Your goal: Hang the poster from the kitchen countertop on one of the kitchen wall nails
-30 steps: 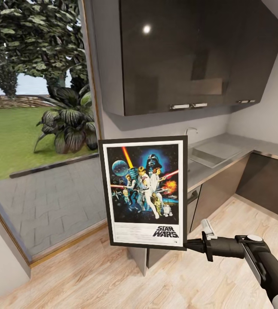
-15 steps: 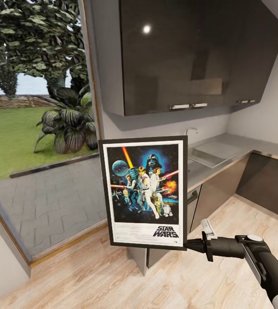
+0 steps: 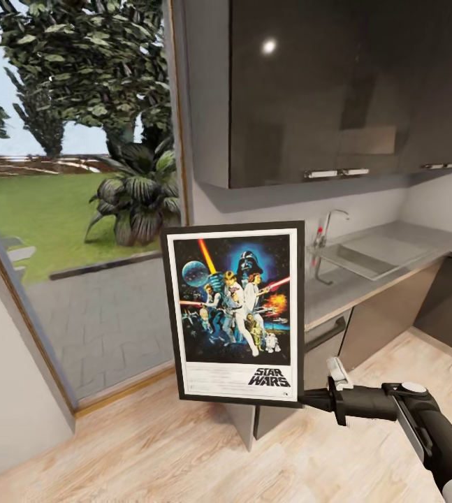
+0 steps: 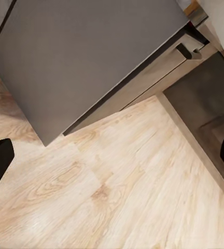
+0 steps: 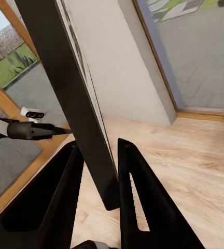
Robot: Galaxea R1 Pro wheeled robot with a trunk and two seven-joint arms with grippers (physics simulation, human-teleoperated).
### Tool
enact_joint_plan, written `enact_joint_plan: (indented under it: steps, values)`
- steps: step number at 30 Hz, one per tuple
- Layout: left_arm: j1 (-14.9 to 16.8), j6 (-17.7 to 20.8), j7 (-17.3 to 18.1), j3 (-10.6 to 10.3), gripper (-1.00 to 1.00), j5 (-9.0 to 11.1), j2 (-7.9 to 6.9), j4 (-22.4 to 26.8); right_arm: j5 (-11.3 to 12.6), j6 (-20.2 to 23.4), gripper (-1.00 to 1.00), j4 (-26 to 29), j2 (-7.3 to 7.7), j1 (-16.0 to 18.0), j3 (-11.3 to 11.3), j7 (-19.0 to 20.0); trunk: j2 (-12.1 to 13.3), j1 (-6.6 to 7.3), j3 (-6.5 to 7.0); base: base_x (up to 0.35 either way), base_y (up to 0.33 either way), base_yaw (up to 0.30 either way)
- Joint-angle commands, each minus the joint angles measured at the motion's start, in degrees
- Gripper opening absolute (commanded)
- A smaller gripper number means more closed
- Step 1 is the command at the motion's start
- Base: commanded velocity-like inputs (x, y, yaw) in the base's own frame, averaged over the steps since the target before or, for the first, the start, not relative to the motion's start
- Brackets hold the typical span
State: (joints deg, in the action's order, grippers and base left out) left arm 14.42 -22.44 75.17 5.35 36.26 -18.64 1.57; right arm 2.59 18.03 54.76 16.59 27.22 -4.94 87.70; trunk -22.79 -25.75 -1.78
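**A:** Where is the poster [image 3: 234, 313] right now?

**B:** Off the kitchen countertop [image 3: 365, 276] and held upright in the air, in front of the robot, picture side facing the head camera. The right gripper [image 3: 308, 399] pinches its lower right corner. In the right wrist view the two dark fingers [image 5: 135, 192] sit on either side of the black frame edge, clamped on it.

**A:** And the left gripper [image 4: 112, 155]?

**B:** Its fingertips show at opposite edges of the left wrist view, wide apart, holding nothing, with wooden floor [image 4: 122, 202] and a cabinet front [image 4: 81, 57] beneath.

**A:** How should the carrying be done well?

**B:** I judge this a transport step; no nail shows yet. A corner hold gives the frame a long lever, so it could swing or slip. Slow turns and a steady, level wrist would keep it upright.

**A:** What edges matter?

**B:** The end of the counter run lies just behind the poster, and the upper cabinets [image 3: 337, 91] hang above and to the far right. The frame's top should stay below their underside. The glass door [image 3: 72, 244] and its wooden frame stand to the left.

**A:** Open room?

**B:** The near floor, left and right, looks free. The big poster hides what lies directly behind it, so I would move cautiously there.
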Motion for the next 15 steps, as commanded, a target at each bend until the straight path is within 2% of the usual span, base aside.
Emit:
enact_joint_plan:
  steps: [1,15]
  values:
    - [0.1,-0.3,0.1,0.5,1.0,-0.4,0.01,-0.1,0.1,0.7,-1.0,0.0,0.02,0.0,0.0,0.2,-0.1,-0.04,-0.13,0.0,0.0,0.283]
    - [0.1,-0.3,0.1,0.5,1.0,-0.4,0.0,-0.1,0.1,0.7,-1.0,0.0,0.02,0.0,0.0,0.2,-0.1,-0.04,-0.13,0.0,0.005,0.286]
